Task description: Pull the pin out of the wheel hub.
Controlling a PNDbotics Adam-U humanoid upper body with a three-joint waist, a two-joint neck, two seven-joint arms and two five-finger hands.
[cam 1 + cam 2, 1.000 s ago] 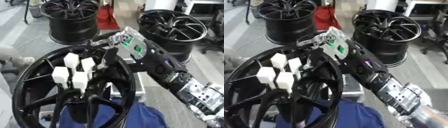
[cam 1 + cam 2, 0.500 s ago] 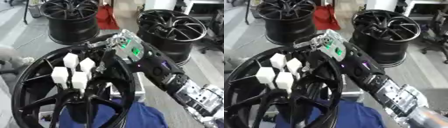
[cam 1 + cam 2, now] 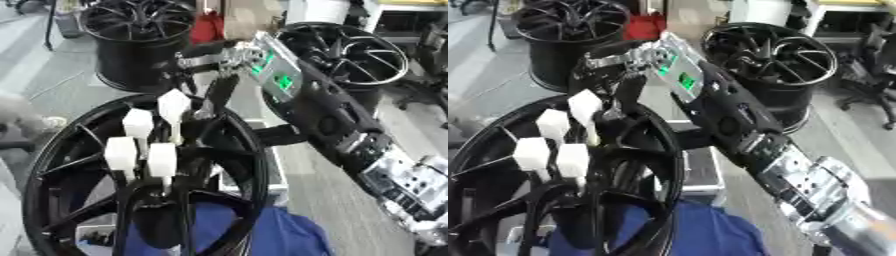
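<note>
1. Change since a second ago: the right hand [image 3: 229,64] has risen from the face of the wheel hub [image 3: 140,175] to above its upper rim; the top white pin [image 3: 173,106] now stands higher than its neighbours, drawn fully out.
2. Right hand: enters from the lower right along a long black forearm, green lights showing on the wrist. Its fingers [image 3: 217,92] curl down toward the top white pin. They hold the pin by its head.
3. Left hand: not in view.
4. Wheel hub: black, spoked, tilted upright in the lower left foreground.
5. Pins: four white block-headed pins clustered in the hub's centre; three others [image 3: 136,145] sit lower, seemingly still seated.
6. Surroundings: two spare black wheels [image 3: 350,55] behind, on the floor; blue cloth [image 3: 219,230] below the hub.
7. Step in hand: extraction of the top pin, now drawn free.
8. Next move calls for: carrying the freed pin away from the wheel.
</note>
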